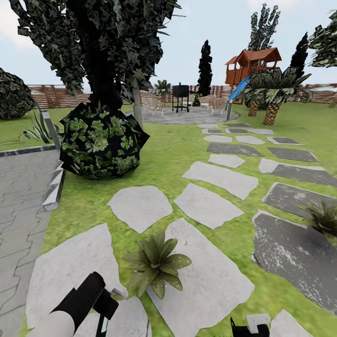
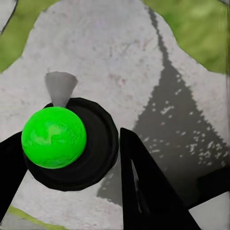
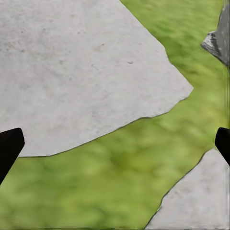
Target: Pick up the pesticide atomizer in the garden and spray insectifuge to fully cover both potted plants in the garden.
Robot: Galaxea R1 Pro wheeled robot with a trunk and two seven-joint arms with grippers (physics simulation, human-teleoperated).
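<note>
The pesticide atomizer (image 2: 64, 143) sits between the fingers of your left gripper (image 2: 72, 177), seen end-on in the left wrist view: a bright green rounded part over a dark round body, with a pale grey nozzle sticking out on one side. The black fingers (image 2: 143, 187) stand on either side of the dark body and appear clenched on it (actual contact on the far finger is cut off at the frame edge). In the head view your left arm (image 1: 77, 304) comes in at the lower left, over a pale stepping stone (image 1: 65, 267), and a thin dark green sliver of the bottle shows just under the wrist. One potted plant (image 1: 157, 264) is right in front of you, a rosette of pointed leaves at the edge of the big pale stone (image 1: 206, 281), near the left arm; its pot is hidden by the leaves. The second potted plant (image 1: 324, 216) is off to the right on a dark grey stone (image 1: 290, 252), well apart from the first. Your right gripper (image 3: 115, 143) hangs over grass and pale stone with its fingers spread wide and nothing between them. A round leafy bush (image 1: 100, 140) stands farther back on the lawn (image 1: 164, 154), beside the paved path (image 1: 21, 196).
</note>
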